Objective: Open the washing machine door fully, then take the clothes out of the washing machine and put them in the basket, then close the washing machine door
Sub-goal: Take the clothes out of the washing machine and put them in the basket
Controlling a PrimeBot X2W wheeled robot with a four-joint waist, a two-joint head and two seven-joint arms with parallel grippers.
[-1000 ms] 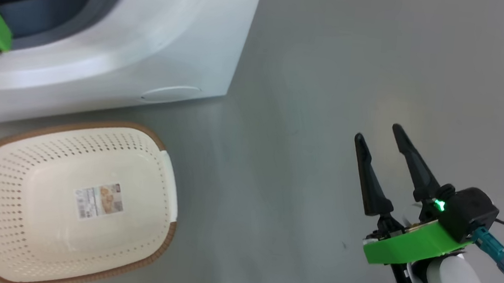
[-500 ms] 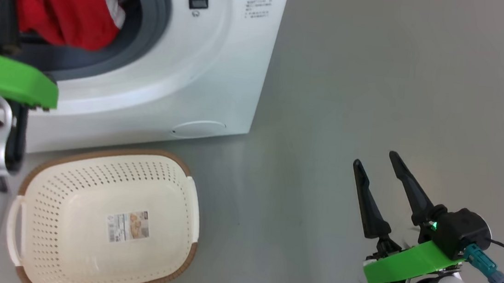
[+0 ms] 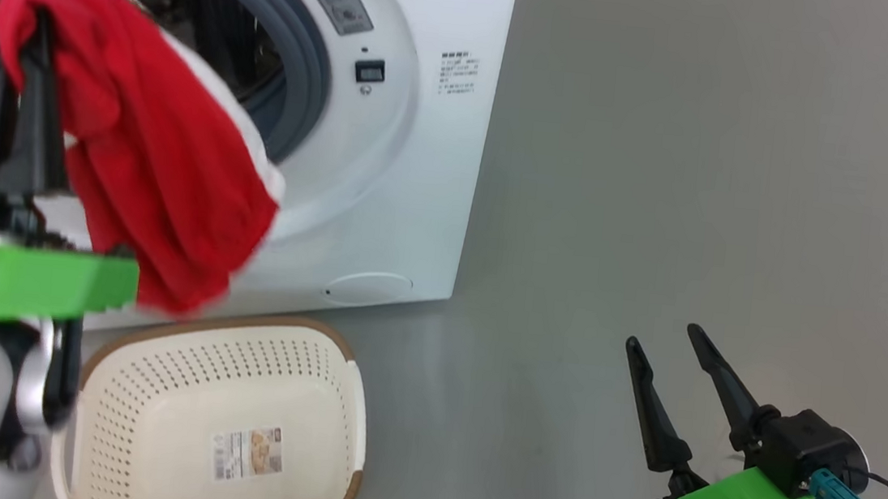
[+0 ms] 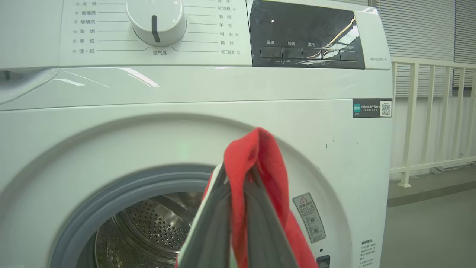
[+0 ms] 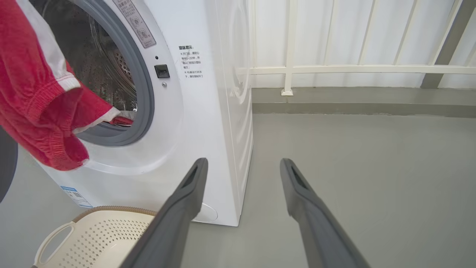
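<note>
My left gripper (image 3: 19,46) is shut on a red garment of the clothes (image 3: 164,198), which drapes over its fingertips and hangs in front of the washing machine (image 3: 410,181), above the back rim of the cream basket (image 3: 178,387). In the left wrist view the red cloth (image 4: 260,156) folds over my left gripper (image 4: 238,175) before the steel drum (image 4: 148,227). More red cloth (image 5: 121,120) lies at the drum's lip. The washing machine door is open and the drum mouth is uncovered. My right gripper (image 3: 665,338) hangs open and empty over the floor at the right.
The basket (image 5: 93,238) stands on the grey floor right against the machine's front. A white railing (image 5: 334,69) runs along the wall behind the machine. Bare floor (image 3: 703,185) spreads out to the right of the machine.
The head camera has tilted up. My left gripper has come out of the drum with the red garment, which now hangs free outside the opening. The right gripper stays open.
</note>
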